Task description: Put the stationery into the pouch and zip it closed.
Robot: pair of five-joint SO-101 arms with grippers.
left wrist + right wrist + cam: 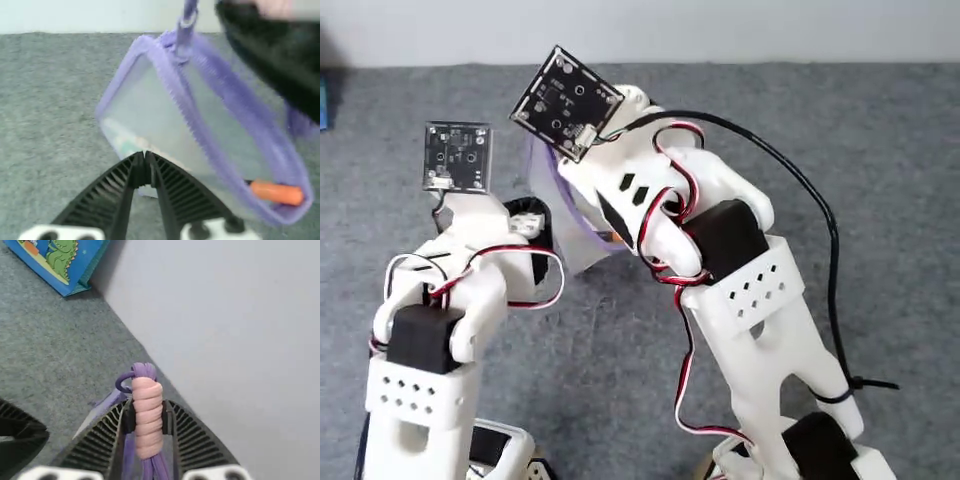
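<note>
Left wrist view: we're seeing the left gripper [145, 159] w/ jaws pinching fully together on the near edge of the pouch [150, 115], clear w/ purple trim. Pouch is standing tilted over the grey mat [45, 100]; we can't tell if it's touching it. An orange pen-like item [276, 193] is lying inside, at the corner far from the left jaws. A pale item inside near those jaws is too blurred to ID. Purple zip teeth [182, 107] are running across the pouch; can't tell if zipped.

Right wrist view: the right gripper [148, 416] is clamping the pink-wrapped pull strap [147, 390], jaws closing down to just the strap's width, w/ the purple ring [124, 383] touching it. Blue dino box [55, 262] is sitting by the wall [225, 315], well apart.

High view: we're seeing the pouch btwn left arm [440, 300] and right arm [720, 250].
</note>
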